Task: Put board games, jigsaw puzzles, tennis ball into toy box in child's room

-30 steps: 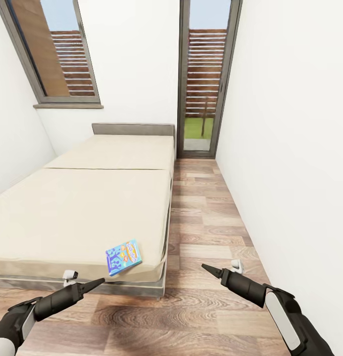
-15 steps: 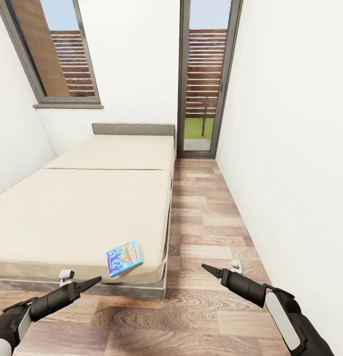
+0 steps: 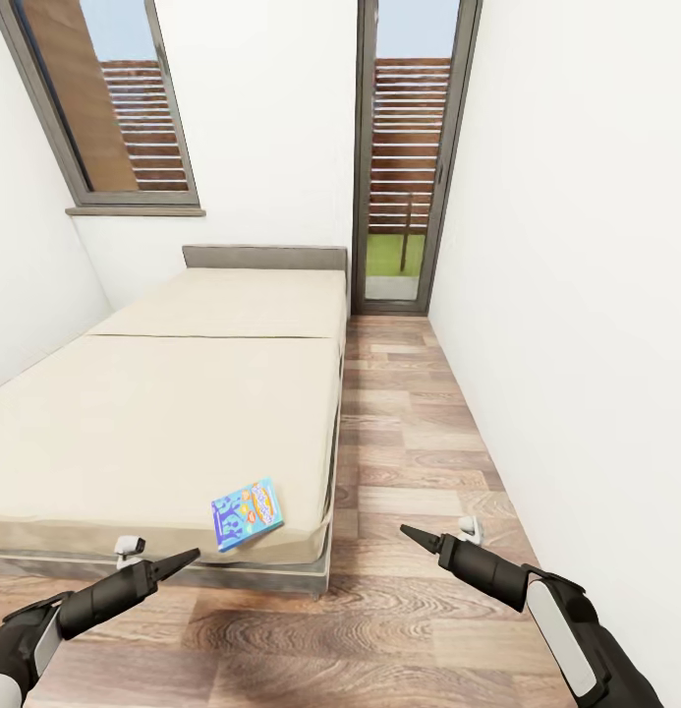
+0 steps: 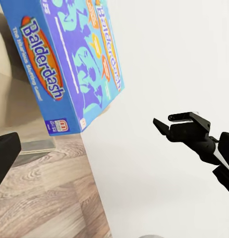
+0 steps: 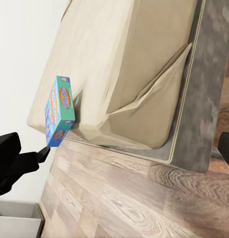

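Note:
A small blue board game (image 3: 247, 511) lies flat near the front right corner of the bed (image 3: 163, 423), a low cream mattress with a seam across its middle. The left wrist view shows its blue printed lid (image 4: 70, 64); in the right wrist view the box (image 5: 59, 110) is seen edge-on. My left gripper (image 3: 188, 558) hangs over the floor just in front of the bed's edge, a short way left of the box, open and empty. My right gripper (image 3: 411, 534) is over the floor to the right of the bed, also open and empty.
A wood-plank aisle (image 3: 409, 433) runs between the bed and the white right wall (image 3: 576, 295) to a tall glass door (image 3: 404, 157). A window (image 3: 104, 98) is above the grey headboard (image 3: 264, 258). A white wall closes the left side.
My left arm has barely moved. The right arm and the blue box have not moved.

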Available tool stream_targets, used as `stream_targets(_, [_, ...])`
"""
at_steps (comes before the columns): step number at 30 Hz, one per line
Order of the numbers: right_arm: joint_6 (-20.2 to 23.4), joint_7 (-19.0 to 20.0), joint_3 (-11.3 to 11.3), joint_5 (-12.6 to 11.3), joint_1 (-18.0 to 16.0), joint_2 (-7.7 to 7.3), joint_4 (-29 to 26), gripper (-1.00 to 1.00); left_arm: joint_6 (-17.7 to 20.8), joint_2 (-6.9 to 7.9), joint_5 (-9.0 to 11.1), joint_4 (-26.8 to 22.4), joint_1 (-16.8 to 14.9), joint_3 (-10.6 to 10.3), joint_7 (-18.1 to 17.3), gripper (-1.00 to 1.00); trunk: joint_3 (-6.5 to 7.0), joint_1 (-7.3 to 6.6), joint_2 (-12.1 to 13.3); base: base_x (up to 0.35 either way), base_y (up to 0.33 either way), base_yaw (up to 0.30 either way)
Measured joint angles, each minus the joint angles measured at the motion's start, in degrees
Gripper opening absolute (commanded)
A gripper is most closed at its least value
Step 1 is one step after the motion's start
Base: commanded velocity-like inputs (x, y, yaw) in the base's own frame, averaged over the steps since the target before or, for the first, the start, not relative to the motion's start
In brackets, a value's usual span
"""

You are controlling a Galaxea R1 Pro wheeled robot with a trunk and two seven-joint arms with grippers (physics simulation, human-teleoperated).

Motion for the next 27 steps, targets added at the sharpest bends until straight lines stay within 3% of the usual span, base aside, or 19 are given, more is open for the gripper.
stream_targets(27, [0.0, 0.0, 0.0, 0.01, 0.0, -0.01, 0.0, 1.0, 0.0, -0.08, -0.07, 0.0, 0.0, -0.02, 0.0, 1.0, 0.0, 0.0, 0.0, 0.042, 0.0, 0.0])
